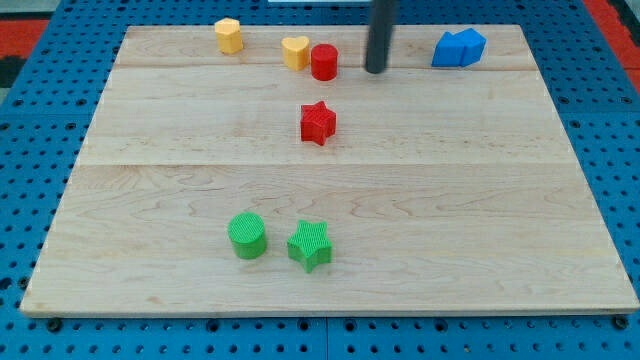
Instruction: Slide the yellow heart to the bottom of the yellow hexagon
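Observation:
The yellow heart (pixel 295 51) sits near the view's top, touching the red cylinder (pixel 323 62) on its right. The yellow hexagon (pixel 229 35) is further to the view's left, near the board's top edge, apart from the heart. My tip (pixel 374 70) rests on the board to the right of the red cylinder, a short gap away from it and not touching any block.
A red star (pixel 318 123) lies below the red cylinder. Two blue blocks (pixel 459 48) sit together at the top right. A green cylinder (pixel 247 236) and a green star (pixel 310 245) lie near the bottom. The wooden board (pixel 500 200) lies on a blue pegboard.

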Controlling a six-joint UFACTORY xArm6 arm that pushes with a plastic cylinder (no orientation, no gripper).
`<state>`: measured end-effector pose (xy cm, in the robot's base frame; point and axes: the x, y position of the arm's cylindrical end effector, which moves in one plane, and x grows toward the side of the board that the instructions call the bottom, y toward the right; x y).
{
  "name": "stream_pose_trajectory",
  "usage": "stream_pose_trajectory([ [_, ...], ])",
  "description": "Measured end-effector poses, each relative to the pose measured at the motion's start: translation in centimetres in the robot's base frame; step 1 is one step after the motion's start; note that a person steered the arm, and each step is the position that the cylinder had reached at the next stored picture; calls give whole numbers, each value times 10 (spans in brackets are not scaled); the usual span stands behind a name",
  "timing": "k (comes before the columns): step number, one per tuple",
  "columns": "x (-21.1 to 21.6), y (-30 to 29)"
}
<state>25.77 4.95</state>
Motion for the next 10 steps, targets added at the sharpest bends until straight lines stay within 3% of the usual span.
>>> stream_pose_trajectory([
  [1,-41,-26],
  [2,9,-69],
  [3,89,-61],
  [4,54,-87],
  [5,37,-51],
  [7,81,-39],
  [8,41,-22],
  [9,61,10],
  [10,97,-15],
])
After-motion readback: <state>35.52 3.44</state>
